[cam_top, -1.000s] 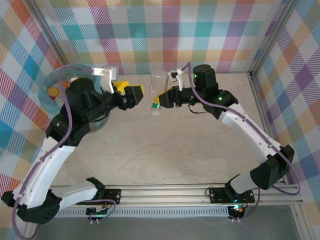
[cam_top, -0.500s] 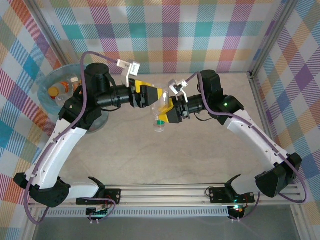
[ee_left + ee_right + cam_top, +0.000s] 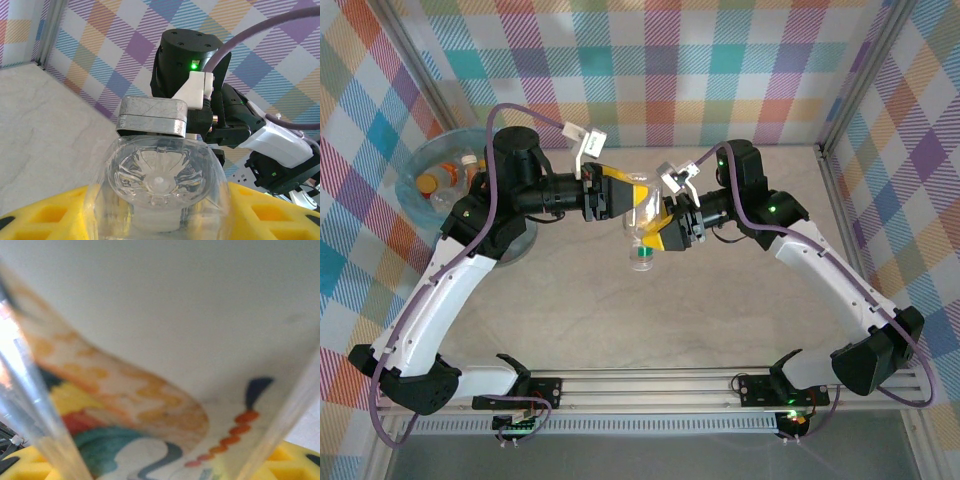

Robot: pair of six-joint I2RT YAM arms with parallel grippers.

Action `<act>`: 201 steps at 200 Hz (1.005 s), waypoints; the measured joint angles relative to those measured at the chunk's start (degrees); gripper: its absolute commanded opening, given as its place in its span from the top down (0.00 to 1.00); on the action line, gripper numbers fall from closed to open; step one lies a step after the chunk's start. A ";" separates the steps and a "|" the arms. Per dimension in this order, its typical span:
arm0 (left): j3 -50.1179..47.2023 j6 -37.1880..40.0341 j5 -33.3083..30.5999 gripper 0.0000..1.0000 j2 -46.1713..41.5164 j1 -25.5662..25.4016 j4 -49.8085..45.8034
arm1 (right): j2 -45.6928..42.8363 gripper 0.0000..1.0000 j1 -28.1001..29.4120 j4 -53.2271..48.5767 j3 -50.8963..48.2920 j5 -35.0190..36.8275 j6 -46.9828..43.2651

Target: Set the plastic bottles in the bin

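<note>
left fingers (image 3: 632,192), right fingers (image 3: 666,228) both clamp one bottle (image 3: 641,248) mid-air; I fear mistimed release drops it onto tabletop (image 3: 650,335)

no words can be read, label (image 3: 165,365) on the bottle (image 3: 642,232) too blurry, just orange, red, green shapes

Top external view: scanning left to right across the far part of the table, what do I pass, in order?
bin with bottles inside → left gripper → clear green-capped bottle, between the two grippers → right gripper
</note>
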 measured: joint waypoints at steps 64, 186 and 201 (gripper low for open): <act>-0.79 -1.55 -11.87 0.57 -2.03 0.15 -0.07 | -0.28 0.12 0.09 1.01 0.00 9.94 2.23; 17.62 0.57 -46.18 0.70 4.24 32.57 -10.99 | 0.76 0.20 0.02 0.24 3.58 34.60 5.53; 19.50 0.52 -45.62 0.70 9.35 36.13 -12.02 | 2.25 0.22 0.04 1.14 3.74 33.46 7.30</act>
